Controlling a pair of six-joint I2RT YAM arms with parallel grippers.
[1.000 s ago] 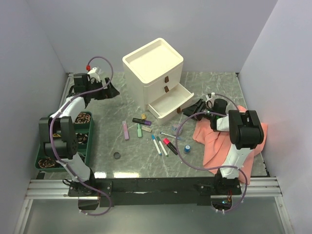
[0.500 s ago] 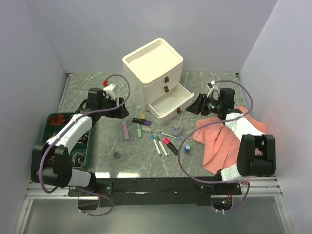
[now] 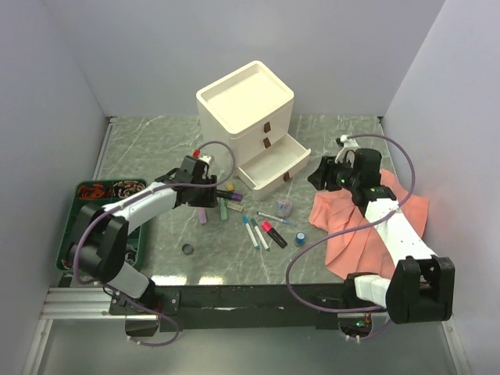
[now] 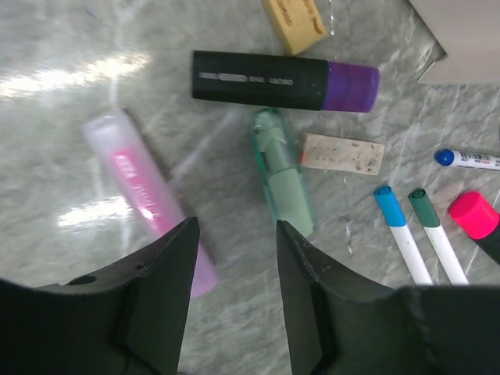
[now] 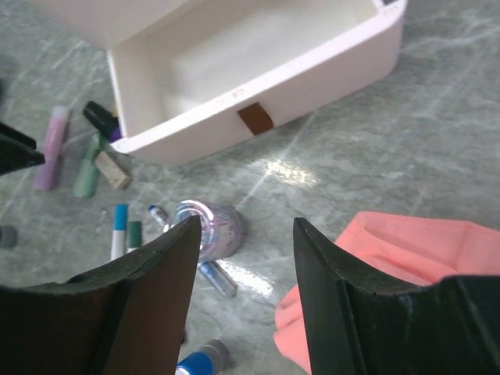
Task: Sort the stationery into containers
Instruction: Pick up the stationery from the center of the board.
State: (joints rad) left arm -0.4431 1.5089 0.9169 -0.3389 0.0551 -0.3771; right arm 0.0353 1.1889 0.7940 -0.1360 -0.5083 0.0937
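Note:
The cream-white drawer box stands at the back centre, its bottom drawer pulled out and empty. In front lie a purple highlighter, a lilac highlighter, a green highlighter, white pens, a red-and-black marker, a clear tape roll, a blue-capped vial and a dark disc. My left gripper is open and empty, low over the table between the lilac and green highlighters. My right gripper is open and empty, right of the open drawer, behind and to the right of the tape roll.
A salmon-pink cloth lies at the right under my right arm. A green tray with small items sits at the left edge. A yellow eraser and a speckled eraser lie among the highlighters. Walls close in the back and sides.
My left gripper has swung from the back left to over the highlighters. My right arm has unfolded; its gripper stays near the open drawer's right side.

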